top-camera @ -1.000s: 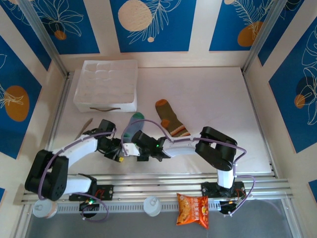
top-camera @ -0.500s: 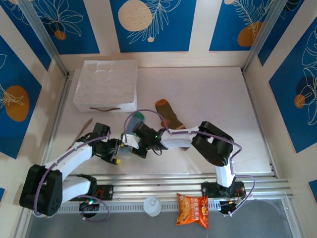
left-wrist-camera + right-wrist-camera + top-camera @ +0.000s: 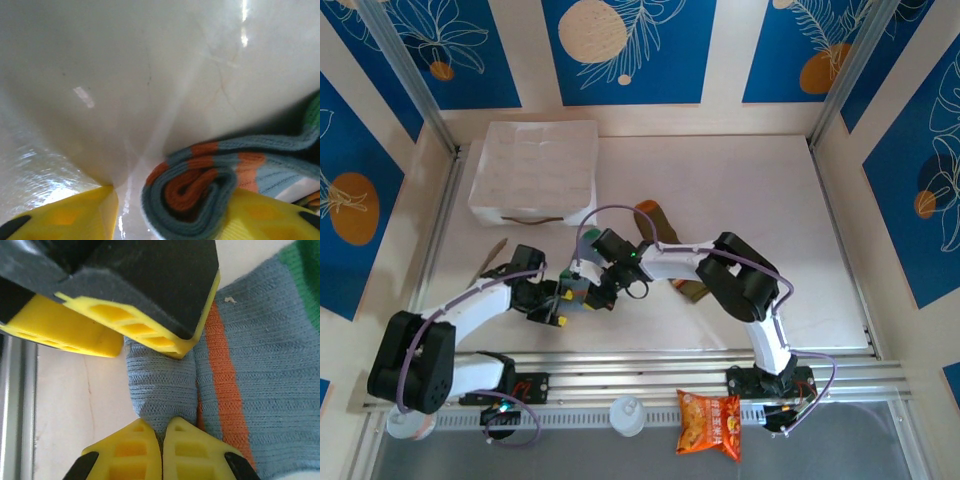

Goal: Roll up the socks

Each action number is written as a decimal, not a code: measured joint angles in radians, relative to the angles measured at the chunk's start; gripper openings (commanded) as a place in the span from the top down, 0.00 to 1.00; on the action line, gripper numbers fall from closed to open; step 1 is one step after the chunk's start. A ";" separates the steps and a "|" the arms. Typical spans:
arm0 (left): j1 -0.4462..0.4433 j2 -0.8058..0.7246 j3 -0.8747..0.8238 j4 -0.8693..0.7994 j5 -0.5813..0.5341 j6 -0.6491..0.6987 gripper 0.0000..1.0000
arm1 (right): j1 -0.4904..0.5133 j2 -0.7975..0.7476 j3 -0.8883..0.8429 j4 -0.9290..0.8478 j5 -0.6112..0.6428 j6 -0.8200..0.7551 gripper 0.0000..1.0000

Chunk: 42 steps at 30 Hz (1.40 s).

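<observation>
Pale table (image 3: 770,220) inside blue floral panels, white quilted box (image 3: 535,170) back-left. 2 arms meet left of centre. olive-brown sock (image 3: 650,213) mid-table, partly under the right arm. grey-blue sock (image 3: 200,185) sits between the grippers, 1 end rolled into a spiral. right gripper (image 3: 162,440) clenched, pinching a fold of it. left gripper (image 3: 172,197) jaws apart: roll touches 1 finger, other finger clear.
</observation>
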 measured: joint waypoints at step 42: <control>0.018 0.189 0.101 -0.097 0.143 0.027 1.00 | 0.279 -0.220 -0.325 0.314 0.724 -0.502 0.76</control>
